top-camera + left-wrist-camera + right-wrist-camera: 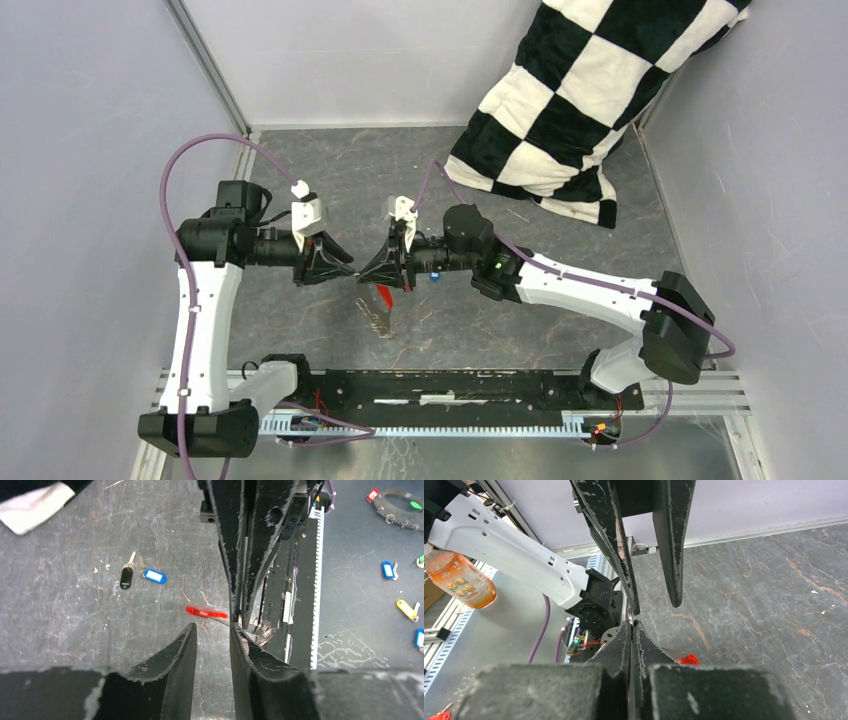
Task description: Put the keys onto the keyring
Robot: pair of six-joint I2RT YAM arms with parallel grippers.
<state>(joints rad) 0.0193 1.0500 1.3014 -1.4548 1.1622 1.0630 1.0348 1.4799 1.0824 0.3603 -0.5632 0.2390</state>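
step: keyring held up for threading; neither key is on it yet, by my reading.
right gripper (632, 625): pressed together on what appears to be the keyring (206, 612), red tag dangling below.
left gripper (213, 630): spread, nothing between, tips at the right's.
keys: black-headed key (126, 576) and blue-headed key (154, 575) side by side on the table (75, 630), well apart from both grippers.
next: left must fetch a key and work it onto the ring.
unclear: ring's opening hidden; silver piece (265, 630) by the tag not identifiable.
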